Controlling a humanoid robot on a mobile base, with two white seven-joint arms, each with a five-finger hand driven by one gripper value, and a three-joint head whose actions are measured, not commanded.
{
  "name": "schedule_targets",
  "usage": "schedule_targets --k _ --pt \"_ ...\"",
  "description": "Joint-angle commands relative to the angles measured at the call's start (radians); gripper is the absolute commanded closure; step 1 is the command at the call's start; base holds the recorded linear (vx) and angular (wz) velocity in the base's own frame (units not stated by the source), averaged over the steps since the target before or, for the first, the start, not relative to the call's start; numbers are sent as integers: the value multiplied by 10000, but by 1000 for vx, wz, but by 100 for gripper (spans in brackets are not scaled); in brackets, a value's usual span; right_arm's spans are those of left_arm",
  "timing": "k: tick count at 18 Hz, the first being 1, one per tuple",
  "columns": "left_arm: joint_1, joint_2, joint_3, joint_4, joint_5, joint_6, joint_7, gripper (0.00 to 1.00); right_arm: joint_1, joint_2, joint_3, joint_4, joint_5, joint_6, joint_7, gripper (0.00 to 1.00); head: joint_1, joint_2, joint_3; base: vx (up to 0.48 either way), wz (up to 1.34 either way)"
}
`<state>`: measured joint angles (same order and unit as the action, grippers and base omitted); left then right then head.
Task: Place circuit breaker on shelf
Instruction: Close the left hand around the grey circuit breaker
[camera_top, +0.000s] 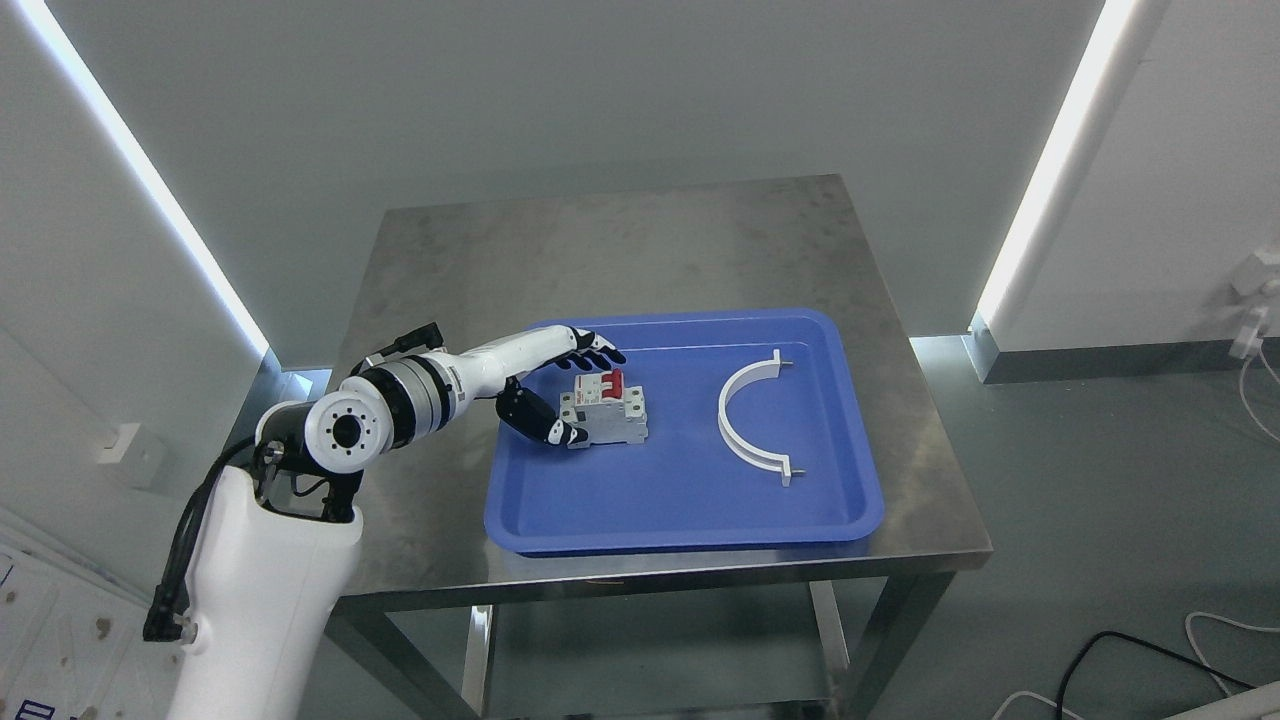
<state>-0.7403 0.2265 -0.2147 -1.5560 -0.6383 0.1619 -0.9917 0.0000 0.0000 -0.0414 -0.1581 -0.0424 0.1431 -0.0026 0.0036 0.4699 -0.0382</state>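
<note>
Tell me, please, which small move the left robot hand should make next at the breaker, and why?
Probably close the fingers. The left robot hand brackets the circuit breaker in the blue tray, fingers behind it, thumb at its near left corner, but the grip does not look closed. The breaker rests on the tray, so lifting comes afterwards.

i see a steel table (640, 240) with a dull, smudged top, standing on a grey floor (1100, 480) against a pale wall. one thing lies directly on it: a blue tray (680, 500), set toward the near edge and a bit right of centre, its front rim close to the table's front lip. the far half of the top is bare metal. a strip of bare steel shows left of the tray and a narrower one to its right. below the top i can make out legs and a lower rail
</note>
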Motion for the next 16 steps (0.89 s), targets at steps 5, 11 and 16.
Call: schedule_targets --k 5,11,16 --pt "40 -624 -431 649 -459 -54 -70 50 153 -175 0 1 10 -955 -5 0 0 0 0 2 6" --pt "9 -2090 1573 910 -275 -1539 237 85 153 -175 0 1 -5 -955 -5 0 0 0 0 1 -15" --pt "-344 -2090 3891 727 3518 -2124 3433 86 153 -175 0 1 10 -955 -5 0 0 0 0 13 -9"
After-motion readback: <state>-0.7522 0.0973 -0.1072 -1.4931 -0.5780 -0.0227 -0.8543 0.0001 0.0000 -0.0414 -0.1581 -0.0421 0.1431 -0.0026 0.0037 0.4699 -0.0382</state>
